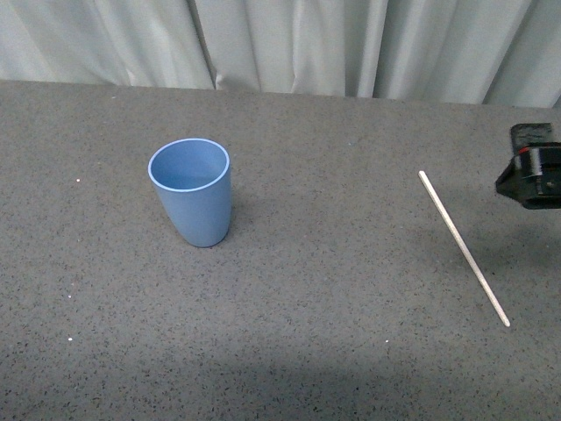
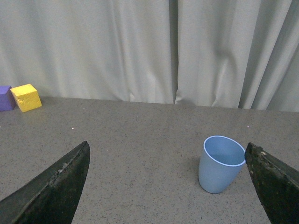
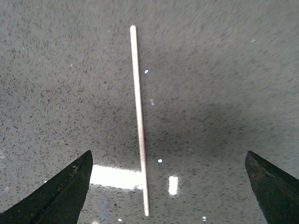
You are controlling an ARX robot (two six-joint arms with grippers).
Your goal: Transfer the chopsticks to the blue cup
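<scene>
On the table (image 1: pixel 307 351) right of the blue cup (image 1: pixel 190 193), the chopstick (image 1: pixel 465 249) lies flat, far end angled leftward; left gripper (image 2: pixel 168 145) and right gripper (image 3: pixel 168 154) gape wide.

Blue cup (image 1: pixel 193 195) light blue, plain; chopsticks (image 1: pixel 463 247) cream-white; table (image 1: pixel 333 289) grey-speckled; blocks yellow (image 2: pixel 26 97), purple (image 2: pixel 5 98).

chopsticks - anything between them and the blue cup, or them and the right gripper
Nothing visible. Only table lies between the chopsticks and the upright blue cup, and the open right gripper hangs over them with nothing between.
</scene>
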